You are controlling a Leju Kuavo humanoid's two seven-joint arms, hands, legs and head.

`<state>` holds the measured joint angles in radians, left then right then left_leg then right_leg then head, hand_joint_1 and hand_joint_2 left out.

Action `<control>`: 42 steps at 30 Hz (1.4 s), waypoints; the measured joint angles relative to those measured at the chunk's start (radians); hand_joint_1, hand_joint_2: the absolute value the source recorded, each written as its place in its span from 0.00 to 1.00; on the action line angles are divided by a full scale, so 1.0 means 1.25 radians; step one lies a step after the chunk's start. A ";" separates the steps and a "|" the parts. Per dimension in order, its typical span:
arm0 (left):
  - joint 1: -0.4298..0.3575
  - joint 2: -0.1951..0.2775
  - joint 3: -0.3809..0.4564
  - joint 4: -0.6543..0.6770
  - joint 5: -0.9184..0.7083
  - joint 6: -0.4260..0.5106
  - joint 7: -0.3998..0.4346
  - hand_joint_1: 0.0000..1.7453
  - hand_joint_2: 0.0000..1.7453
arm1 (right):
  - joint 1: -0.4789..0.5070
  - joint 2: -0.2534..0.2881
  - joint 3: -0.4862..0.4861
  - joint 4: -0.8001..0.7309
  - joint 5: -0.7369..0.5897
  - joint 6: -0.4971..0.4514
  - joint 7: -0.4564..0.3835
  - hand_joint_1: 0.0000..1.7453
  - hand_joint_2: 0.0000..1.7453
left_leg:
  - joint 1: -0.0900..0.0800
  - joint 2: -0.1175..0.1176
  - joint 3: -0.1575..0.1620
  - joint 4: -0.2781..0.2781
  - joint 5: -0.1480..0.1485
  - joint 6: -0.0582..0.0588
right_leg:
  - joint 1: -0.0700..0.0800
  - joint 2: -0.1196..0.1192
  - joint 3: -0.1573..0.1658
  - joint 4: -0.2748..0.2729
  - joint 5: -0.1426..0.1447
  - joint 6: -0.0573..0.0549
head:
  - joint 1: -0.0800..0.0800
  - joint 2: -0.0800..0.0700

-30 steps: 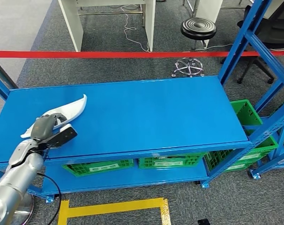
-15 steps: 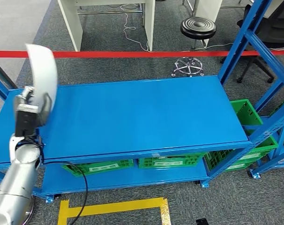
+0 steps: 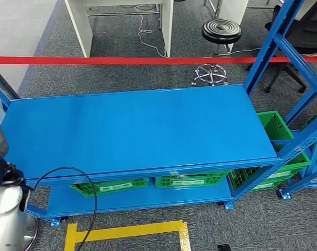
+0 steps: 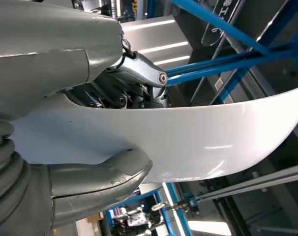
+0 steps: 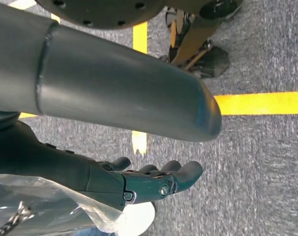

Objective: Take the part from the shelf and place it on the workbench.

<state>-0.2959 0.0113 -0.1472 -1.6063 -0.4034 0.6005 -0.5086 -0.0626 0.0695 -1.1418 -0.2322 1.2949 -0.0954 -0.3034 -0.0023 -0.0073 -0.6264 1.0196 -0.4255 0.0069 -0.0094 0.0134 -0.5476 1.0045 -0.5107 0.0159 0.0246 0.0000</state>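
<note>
White curved plastic part (image 4: 199,137) sits clamped in the left hand (image 4: 103,132), thumb under one face and dark fingers over the other, lifted clear of the long blue metal shelf (image 3: 141,130). Judging by that grip, the carry to the workbench wants a steady wrist, since the long free end reaches well beyond the hand and could catch on the blue shelf uprights (image 4: 229,54) near it. Beside the shelf, the right hand (image 5: 155,179) hangs over grey carpet (image 5: 266,162), fingers loosely apart, holding nothing.
</note>
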 joint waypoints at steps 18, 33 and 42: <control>0.128 0.011 -0.050 -0.148 0.142 -0.140 0.017 1.00 1.00 | 0.008 0.011 -0.030 -0.002 0.012 -0.069 0.108 0.00 0.00 | 0.012 0.005 0.024 -0.021 -0.001 0.007 | -0.014 -0.006 -0.037 0.070 -0.020 0.030 | 0.005 0.000; 0.170 0.011 -0.054 -0.171 0.107 -0.070 0.058 1.00 1.00 | 0.004 0.004 -0.043 -0.035 -0.136 -0.157 0.101 0.00 0.00 | 0.013 0.004 -0.012 0.114 -0.057 -0.017 | -0.008 -0.002 0.007 0.010 -0.001 -0.014 | 0.000 0.000; 0.171 0.003 -0.054 -0.171 0.116 -0.063 0.061 1.00 1.00 | -0.003 -0.020 -0.045 -0.057 -0.173 -0.166 0.089 0.00 0.00 | 0.010 0.009 0.019 -0.002 -0.013 0.016 | -0.005 -0.004 -0.044 0.102 -0.074 0.016 | 0.005 0.000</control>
<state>-0.0825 0.0152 -0.2149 -1.8196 -0.2588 0.5220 -0.4325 -0.0659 0.0444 -1.1975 -0.3029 1.0784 -0.3023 -0.1917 0.0106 0.0043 -0.6021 1.0169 -0.4413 0.0275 -0.0161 0.0089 -0.6021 1.1314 -0.6035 0.0361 0.0306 0.0000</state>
